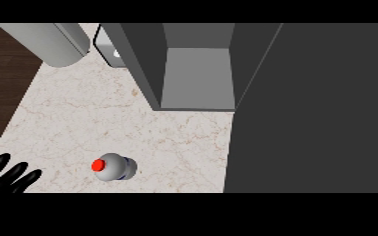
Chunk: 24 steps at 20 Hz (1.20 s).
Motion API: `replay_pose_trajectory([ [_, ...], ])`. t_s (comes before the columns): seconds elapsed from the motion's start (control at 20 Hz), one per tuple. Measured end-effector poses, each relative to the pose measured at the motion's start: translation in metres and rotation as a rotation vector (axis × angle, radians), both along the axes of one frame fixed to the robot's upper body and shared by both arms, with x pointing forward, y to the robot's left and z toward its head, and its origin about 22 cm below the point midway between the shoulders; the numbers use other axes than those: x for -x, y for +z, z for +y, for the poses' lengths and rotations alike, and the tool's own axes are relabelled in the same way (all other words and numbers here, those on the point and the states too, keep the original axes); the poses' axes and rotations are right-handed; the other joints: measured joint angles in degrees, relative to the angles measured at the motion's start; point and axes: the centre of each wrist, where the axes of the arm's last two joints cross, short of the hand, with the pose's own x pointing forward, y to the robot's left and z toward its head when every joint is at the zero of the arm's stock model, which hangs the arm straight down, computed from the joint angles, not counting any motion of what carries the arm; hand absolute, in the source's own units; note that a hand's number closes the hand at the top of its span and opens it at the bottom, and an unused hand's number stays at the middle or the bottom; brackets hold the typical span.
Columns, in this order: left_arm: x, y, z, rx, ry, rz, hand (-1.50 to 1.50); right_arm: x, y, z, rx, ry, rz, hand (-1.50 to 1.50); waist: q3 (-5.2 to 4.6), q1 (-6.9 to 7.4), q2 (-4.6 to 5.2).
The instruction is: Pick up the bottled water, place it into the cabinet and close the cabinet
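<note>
Water bottle [114, 167] stands just right of our left hand [15, 177], fingers spread, holding nothing. Open cabinet [196, 75] lies well beyond it, up-right; we judge every step remains.

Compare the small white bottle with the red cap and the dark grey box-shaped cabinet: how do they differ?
The bottle is small, rounded and white with a red cap; the cabinet is large, boxy and dark grey. The bottle is capped; the cabinet stands open, its door swung out at right. Both rest on the pale marble counter.
</note>
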Motion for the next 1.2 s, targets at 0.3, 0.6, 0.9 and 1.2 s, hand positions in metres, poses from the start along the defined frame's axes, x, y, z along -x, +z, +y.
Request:
replay_pose_trajectory([
  [0.3, 0.012, 0.014, 0.021, -0.002, 0.02, 0.035, -1.5, 0.004, 0.004, 0.008, -0.014, 0.016, 0.022, -1.5, 0.02, 0.0, 0.04],
  [0.6, 0.022, 0.026, 0.033, -0.005, 0.012, 0.036, -1.5, 0.003, 0.012, 0.017, -0.038, 0.026, 0.046, -1.5, 0.0, -0.1, 0.05],
  [0.9, 0.022, 0.025, 0.03, 0.022, 0.026, 0.049, -1.5, 0.003, 0.015, 0.021, -0.05, 0.034, 0.06, -1.5, 0.02, -0.52, 0.09],
  [1.2, 0.021, 0.023, 0.029, 0.04, 0.032, 0.029, -1.5, 0.001, 0.021, 0.024, -0.04, 0.041, 0.058, -1.5, 0.0, -0.69, 0.09],
])
